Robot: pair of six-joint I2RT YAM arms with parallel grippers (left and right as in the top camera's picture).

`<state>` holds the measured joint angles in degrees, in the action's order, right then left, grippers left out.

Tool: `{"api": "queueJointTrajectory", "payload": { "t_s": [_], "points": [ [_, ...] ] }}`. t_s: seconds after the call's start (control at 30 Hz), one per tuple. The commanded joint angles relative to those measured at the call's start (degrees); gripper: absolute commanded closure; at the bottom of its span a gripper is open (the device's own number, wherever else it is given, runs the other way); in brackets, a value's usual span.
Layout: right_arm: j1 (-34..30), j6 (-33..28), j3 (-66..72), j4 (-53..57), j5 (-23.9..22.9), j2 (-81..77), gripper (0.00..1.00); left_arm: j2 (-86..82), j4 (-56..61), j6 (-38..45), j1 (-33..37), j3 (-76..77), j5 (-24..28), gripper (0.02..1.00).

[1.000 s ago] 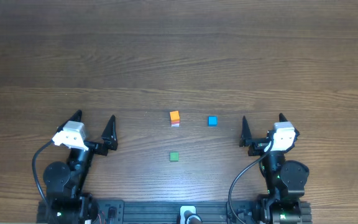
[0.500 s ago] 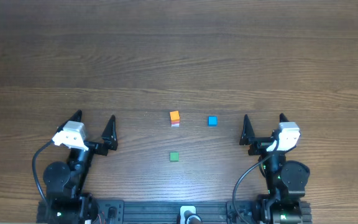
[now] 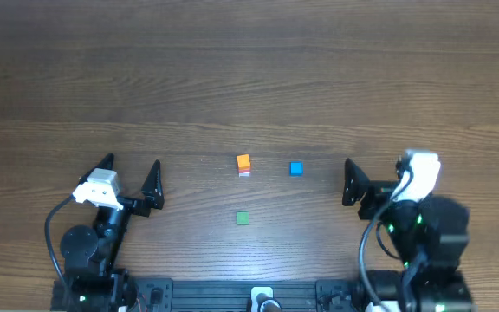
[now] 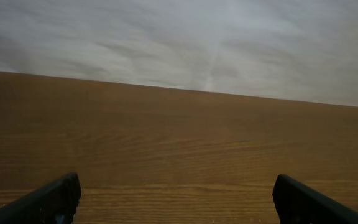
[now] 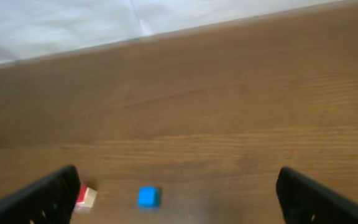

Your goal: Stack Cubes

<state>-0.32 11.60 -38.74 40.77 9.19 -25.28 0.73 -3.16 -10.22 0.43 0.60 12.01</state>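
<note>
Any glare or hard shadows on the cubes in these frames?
Top view: even light, no glare on the orange cube, blue cube or green cube, hardly any shadow. Right wrist view: blue cube evenly lit, no hot spots on the table. Left wrist view: soft mottled shading on the pale backdrop.

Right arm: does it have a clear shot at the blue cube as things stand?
Probably yes. The right end effector is open, and the blue cube sits alone on bare table to the left of it, apart from the orange cube, with nothing between.
</note>
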Motion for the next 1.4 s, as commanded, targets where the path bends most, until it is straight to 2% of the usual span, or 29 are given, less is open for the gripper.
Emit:
{"api": "queueJointTrajectory", "payload": {
  "t_s": [0.03, 0.17, 0.27, 0.37, 0.6, 0.77, 0.93, 1.1, 1.4],
  "points": [
    [1.2, 3.7, -10.2, 9.0, 1.9, -10.7, 0.009, -0.6, -0.1, 1.0, -0.2, -0.3, -0.3, 0.020],
    [4.9, 4.3, -16.2, 16.4, 2.2, -19.5, 0.009, -0.6, -0.1, 1.0, -0.2, -0.3, -0.3, 0.023],
    [10.2, 7.5, -18.6, 19.1, 2.3, -25.1, 0.007, -0.6, -0.1, 1.0, -0.2, -0.3, -0.3, 0.023],
    [17.0, 12.0, -19.2, 19.2, 2.3, -29.7, 0.007, -0.6, -0.1, 1.0, -0.2, -0.3, -0.3, 0.020],
    [34.2, 22.6, -19.2, 17.4, -1.3, -39.7, 0.007, -0.6, -0.1, 1.0, -0.2, -0.3, -0.3, 0.020],
    [42.0, 27.1, -19.2, 14.4, -1.8, -46.9, 0.009, -0.6, -0.1, 1.0, -0.2, -0.3, -0.3, 0.020],
    [46.0, 29.7, -19.2, 11.5, -1.7, -54.3, 0.007, -0.6, -0.1, 1.0, -0.2, -0.3, -0.3, 0.020],
    [48.6, 29.8, -19.2, 7.5, -1.9, -60.9, 0.007, -0.6, -0.1, 1.0, -0.2, -0.3, -0.3, 0.020],
    [51.2, 32.6, -19.2, 6.1, -5.8, -69.7, 0.009, -0.6, -0.1, 1.0, -0.2, -0.3, -0.3, 0.020]
  ]
}}
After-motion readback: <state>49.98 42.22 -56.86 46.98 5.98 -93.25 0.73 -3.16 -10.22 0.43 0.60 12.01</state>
